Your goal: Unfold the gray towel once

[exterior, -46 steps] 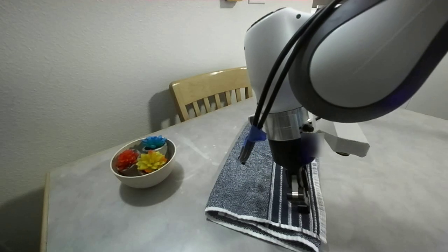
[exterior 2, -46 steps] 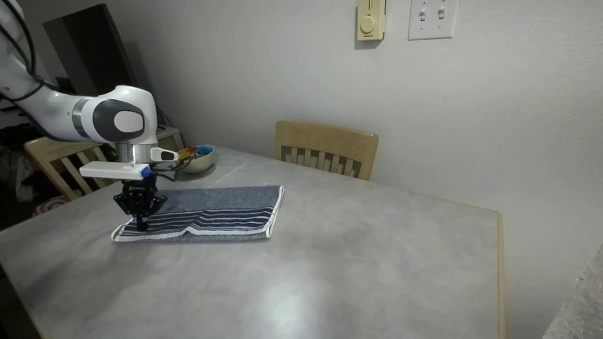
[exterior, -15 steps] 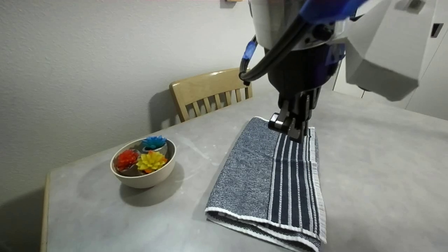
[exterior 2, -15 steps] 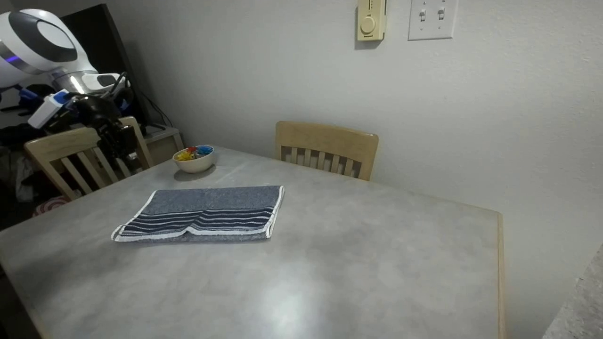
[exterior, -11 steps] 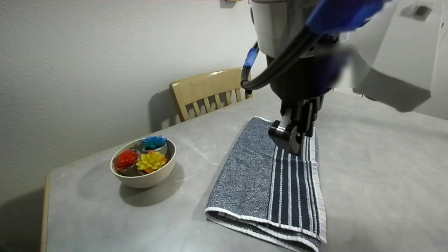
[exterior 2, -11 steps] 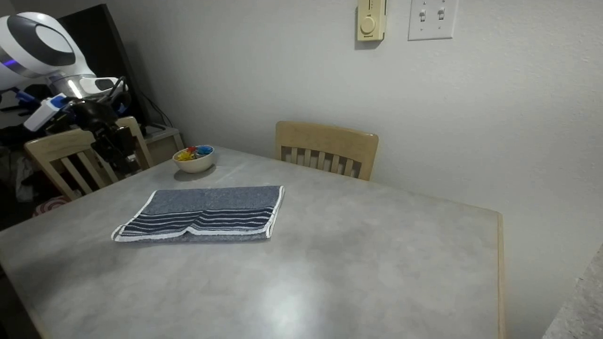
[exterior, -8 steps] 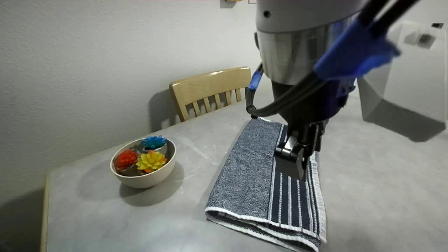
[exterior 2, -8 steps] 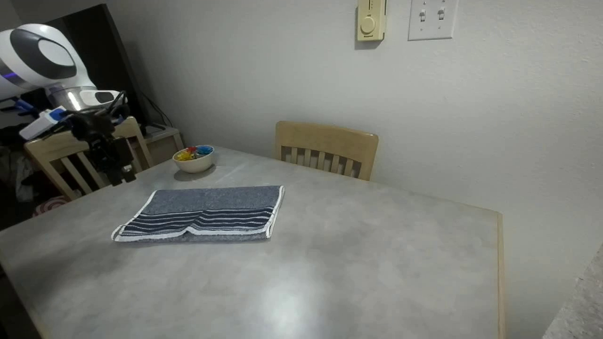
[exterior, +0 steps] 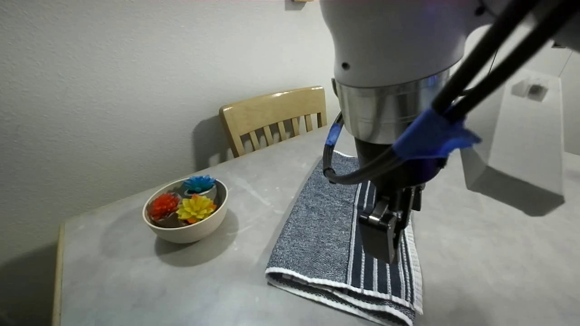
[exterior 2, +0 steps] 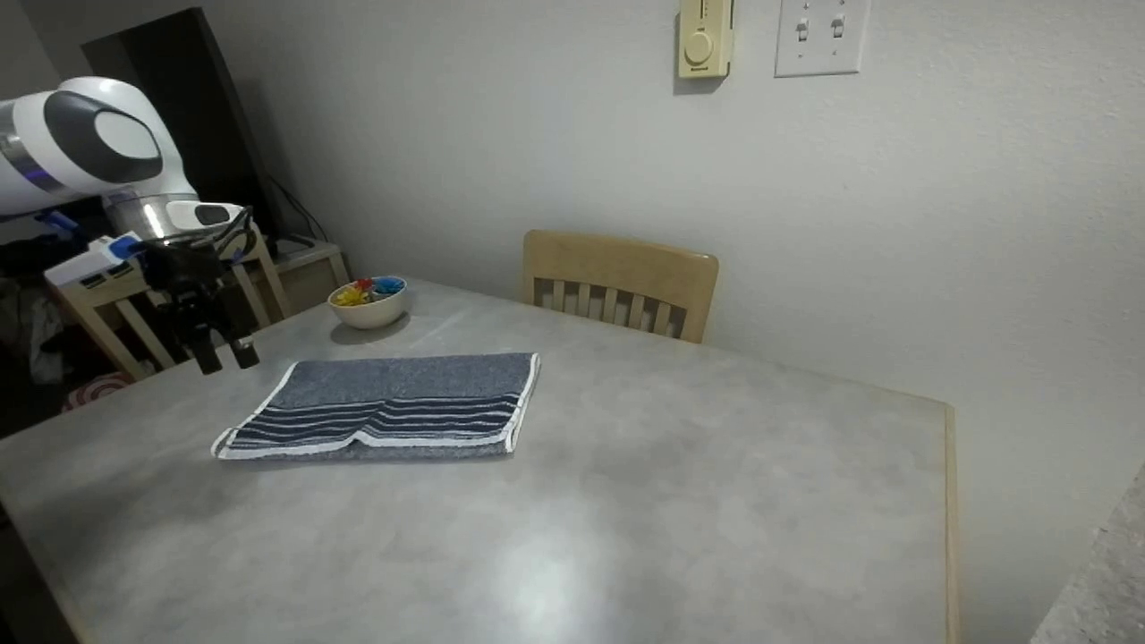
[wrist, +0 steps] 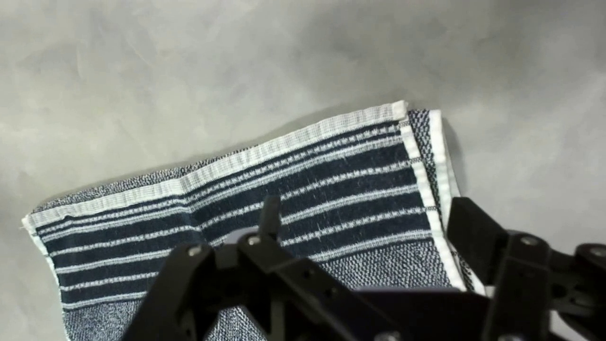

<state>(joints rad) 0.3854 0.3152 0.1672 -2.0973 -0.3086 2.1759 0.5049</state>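
The gray towel [exterior: 312, 235] lies folded and flat on the table, its layered white-hemmed end showing. In an exterior view its dark and white stripes [exterior 2: 385, 420] run along one long side. My gripper [wrist: 365, 208] stands open, with nothing between its fingers. From the wrist camera, one finger [wrist: 271, 218] overlaps the stripes and the opposite finger [wrist: 473, 237] overlaps the hem at the towel's end. In an exterior view the gripper [exterior 2: 227, 360] hangs above table level beside the towel's left end, apart from the cloth.
A cream bowl [exterior: 186, 233] with red, yellow and blue artificial flowers stands on the table, well away from the towel. Wooden chairs [exterior 2: 617, 268] stand against the table's edge. A thermostat [exterior 2: 704, 40] and light switches [exterior 2: 821, 36] are on the wall.
My gripper rose from the towel's striped corner after the oldest frames. Over the last second it has come down again and its fingers have spread apart. The towel has not moved.
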